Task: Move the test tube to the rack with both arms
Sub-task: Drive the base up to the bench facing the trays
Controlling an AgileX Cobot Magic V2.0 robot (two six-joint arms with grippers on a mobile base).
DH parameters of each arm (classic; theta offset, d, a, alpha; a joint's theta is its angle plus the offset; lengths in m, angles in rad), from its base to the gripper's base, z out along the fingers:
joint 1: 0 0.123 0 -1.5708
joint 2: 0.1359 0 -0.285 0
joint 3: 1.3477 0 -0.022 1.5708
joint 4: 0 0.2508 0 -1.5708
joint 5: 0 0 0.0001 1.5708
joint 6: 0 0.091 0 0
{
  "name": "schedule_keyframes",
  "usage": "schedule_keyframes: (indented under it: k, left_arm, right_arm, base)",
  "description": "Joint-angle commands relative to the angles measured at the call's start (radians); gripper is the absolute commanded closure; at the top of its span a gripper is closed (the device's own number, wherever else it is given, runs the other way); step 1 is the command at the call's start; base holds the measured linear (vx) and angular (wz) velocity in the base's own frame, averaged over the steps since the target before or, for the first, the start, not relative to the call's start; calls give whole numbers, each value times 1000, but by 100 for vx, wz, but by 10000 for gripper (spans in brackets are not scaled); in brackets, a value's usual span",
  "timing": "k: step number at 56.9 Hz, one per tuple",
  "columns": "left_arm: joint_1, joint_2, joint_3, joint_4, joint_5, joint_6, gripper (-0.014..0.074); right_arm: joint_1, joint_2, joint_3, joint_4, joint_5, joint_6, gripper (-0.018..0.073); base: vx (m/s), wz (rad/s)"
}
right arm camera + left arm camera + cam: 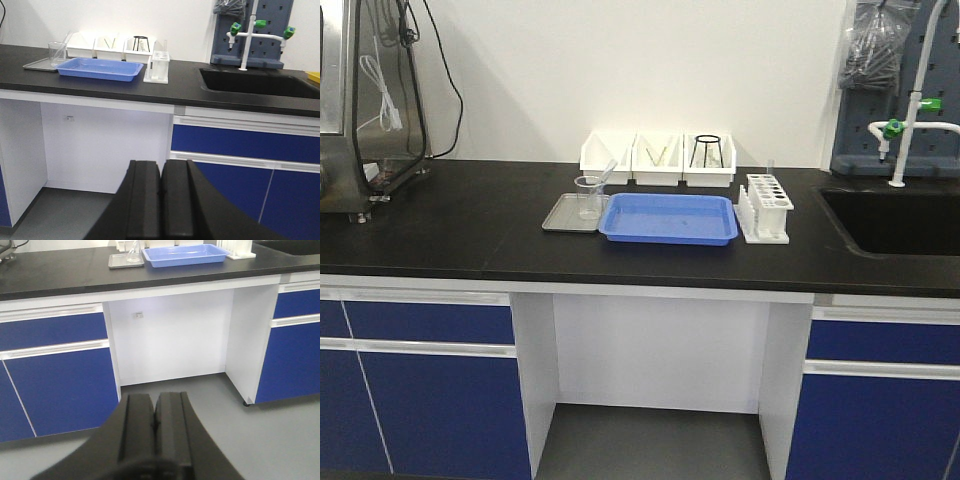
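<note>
white wall (620, 60) behind a black countertop (470, 220) with a sink (900, 222), blue cabinets (430, 400) below, grey floor (650, 442).

- Black tabletop (470, 225): smooth slab, matt with a faint sheen.
- Shallow blue rectangular tray (665, 217): smooth, glossy plastic.
- Small flat silver-grey tray (560, 218): metal with a dull shine.
- Short wide clear beaker (588, 198) and slender clear test tube (604, 177): transparent and glass-like.
- Small white test tube rack (767, 205): smooth, opaque plastic.
- Three white slope-fronted bins (658, 158): smooth plastic.
- Left gripper (154, 396) and right gripper (161, 163): black, matt, plastic-looking.
- Blue cabinet fronts (430, 400): smooth, satin finish.
</note>
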Motion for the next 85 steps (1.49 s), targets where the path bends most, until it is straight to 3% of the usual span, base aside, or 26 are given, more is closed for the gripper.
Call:
schedule_keyframes:
  k: [1,85]
  left_arm:
    - [0,-4,-27,-6,-83,-7,603]
    - [0,-4,-27,-6,-82,-7,603]
  right_arm:
    - [-4,-8,18,-4,-82,-5,567]
    - [-4,-8,18,-4,-82,-5,567]
  base:
    - [22,10]
    - [40,-4]
